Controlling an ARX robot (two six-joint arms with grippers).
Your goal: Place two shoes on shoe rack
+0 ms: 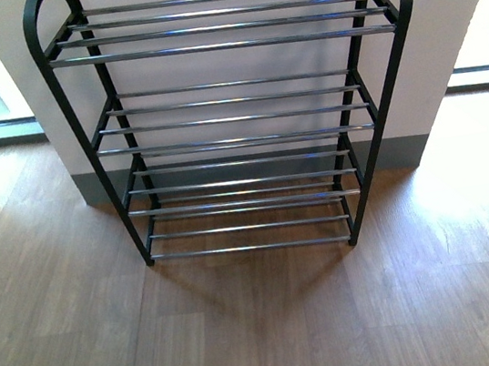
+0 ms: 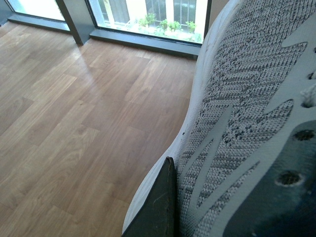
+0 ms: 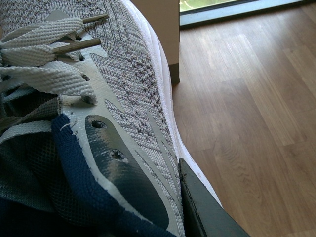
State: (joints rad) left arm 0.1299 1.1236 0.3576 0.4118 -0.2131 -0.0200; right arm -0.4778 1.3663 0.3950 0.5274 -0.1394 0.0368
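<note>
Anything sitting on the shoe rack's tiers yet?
No. Every tier of the shoe rack shows bare chrome bars, with wall visible through them; no tier is hidden. The left-arm shoe and right-arm shoe are off it.

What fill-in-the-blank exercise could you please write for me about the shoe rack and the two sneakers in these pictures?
The tall black-framed shoe rack with chrome bars stands on a ____ floor. In the front view, its tiers carry ____ shoes. In the right wrist view, the grey knit sneaker with a white sole has pale ____ threaded through its eyelets. In the left wrist view, beyond the other grey knit sneaker, green plants show through a ____.
Missing words: wooden; no; laces; window.
</note>
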